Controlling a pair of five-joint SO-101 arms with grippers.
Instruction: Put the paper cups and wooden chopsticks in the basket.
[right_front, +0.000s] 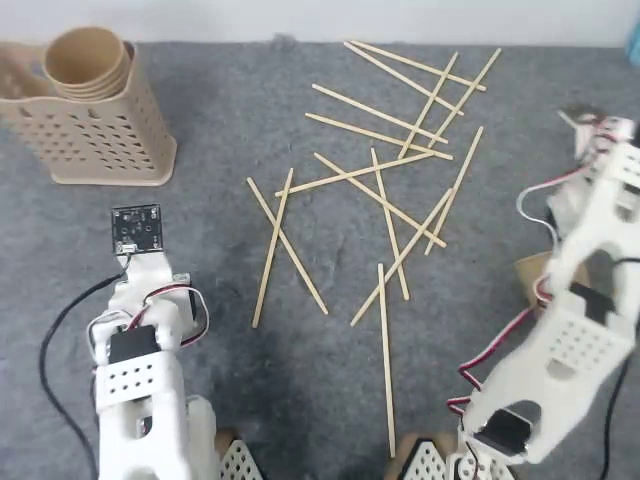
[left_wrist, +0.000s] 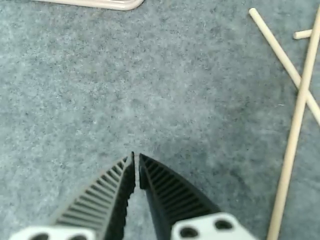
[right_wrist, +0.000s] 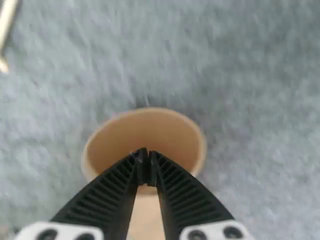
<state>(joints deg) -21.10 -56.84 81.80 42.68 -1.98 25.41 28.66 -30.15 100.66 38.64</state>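
Observation:
Several wooden chopsticks (right_front: 390, 207) lie scattered and crossed on the grey carpet in the middle of the high view. A tan basket (right_front: 100, 140) at the far left holds a stack of paper cups (right_front: 88, 60). My left arm (right_front: 140, 330) stands near the front left. Its gripper (left_wrist: 136, 157) is shut and holds nothing, over bare carpet, with the basket's base (left_wrist: 100, 4) ahead and chopsticks (left_wrist: 295, 125) off to one side. The right gripper (right_wrist: 145, 152) is shut above the mouth of an upright paper cup (right_wrist: 145, 125), which peeks out under the right arm (right_front: 580, 330) as a tan cup (right_front: 530, 272).
One long chopstick (right_front: 386, 360) reaches toward the front edge between the two arm bases. Bare carpet (right_front: 210, 230) separates the left arm from the chopsticks. Red and white cables (right_front: 490, 350) hang beside the right arm.

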